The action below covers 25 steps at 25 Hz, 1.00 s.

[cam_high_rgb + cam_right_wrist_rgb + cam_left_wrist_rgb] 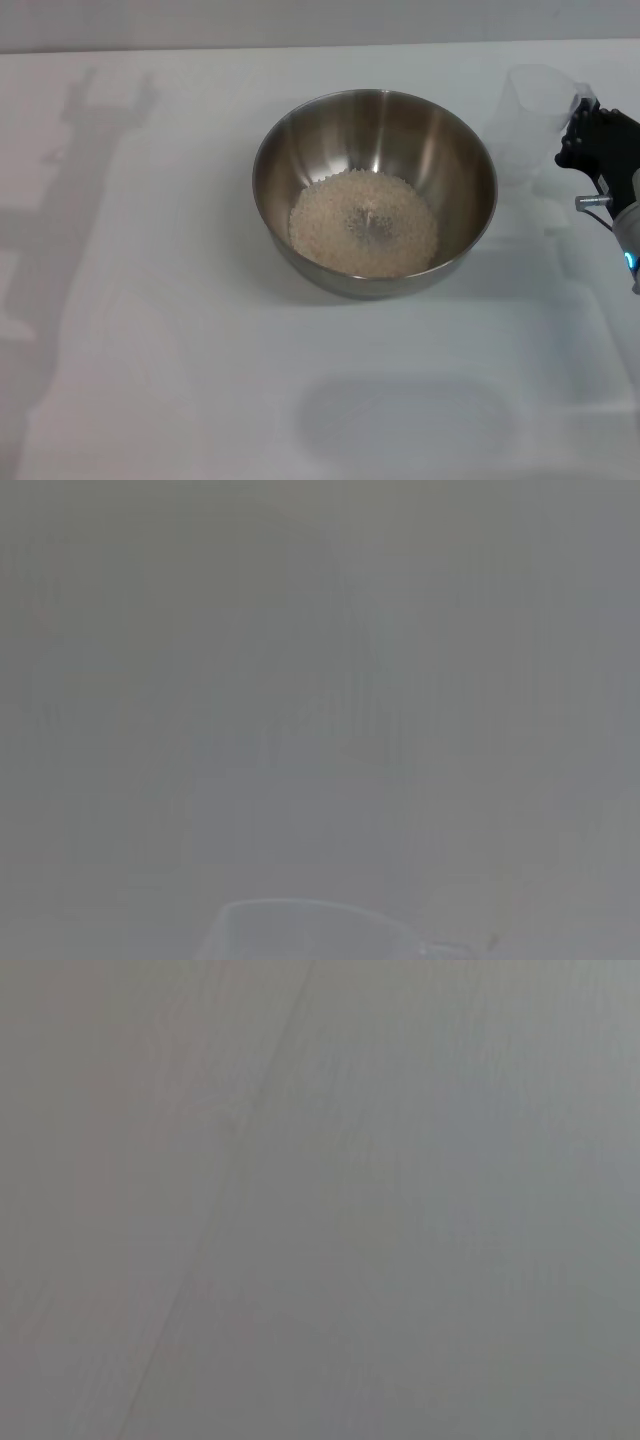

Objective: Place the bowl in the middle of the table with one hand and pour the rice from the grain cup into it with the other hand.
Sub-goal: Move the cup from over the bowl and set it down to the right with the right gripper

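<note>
The steel bowl (375, 190) stands in the middle of the white table (150, 330). A flat pile of white rice (362, 223) lies in its bottom. The clear grain cup (538, 112) is upright to the right of the bowl and looks empty. My right gripper (582, 118) is at the cup's right side, shut on its edge. The cup's rim also shows in the right wrist view (300, 920). The left gripper is out of view; only its arm's shadow falls on the table's left part. The left wrist view shows only a plain grey surface.
The table's far edge runs along the top of the head view. My right arm's wrist (625, 220) hangs over the table's right edge area. Nothing else stands on the table.
</note>
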### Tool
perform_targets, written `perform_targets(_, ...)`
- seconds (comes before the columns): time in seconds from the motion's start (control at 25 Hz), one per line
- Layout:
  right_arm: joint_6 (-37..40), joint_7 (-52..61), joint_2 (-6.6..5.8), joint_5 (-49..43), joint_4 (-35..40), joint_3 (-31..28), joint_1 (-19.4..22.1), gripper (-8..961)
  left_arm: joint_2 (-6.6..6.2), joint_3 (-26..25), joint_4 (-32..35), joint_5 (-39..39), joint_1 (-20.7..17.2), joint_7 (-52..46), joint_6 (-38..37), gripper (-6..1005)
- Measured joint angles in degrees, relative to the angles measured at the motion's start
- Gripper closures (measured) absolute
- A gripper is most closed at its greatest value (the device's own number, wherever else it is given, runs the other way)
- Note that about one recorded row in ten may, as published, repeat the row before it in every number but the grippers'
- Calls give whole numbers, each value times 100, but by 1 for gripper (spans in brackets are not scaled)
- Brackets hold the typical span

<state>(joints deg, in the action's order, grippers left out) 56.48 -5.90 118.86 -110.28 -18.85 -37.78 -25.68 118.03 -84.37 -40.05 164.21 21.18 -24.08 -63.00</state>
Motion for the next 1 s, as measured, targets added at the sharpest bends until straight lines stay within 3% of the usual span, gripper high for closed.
perform_targets(0.32,-669,407,2,0,384,-2,-202,943,18,0,-79,4,-76,0,-93,128)
perform_targets(0.76,-641,474,10,-37,574,22,-216,891,43,80,-262,7,-205,0,-177,128)
perform_targets(1.0,-604,513,10,-117,612,83,-160,784,45,147,-414,4,-324,0,-179,128)
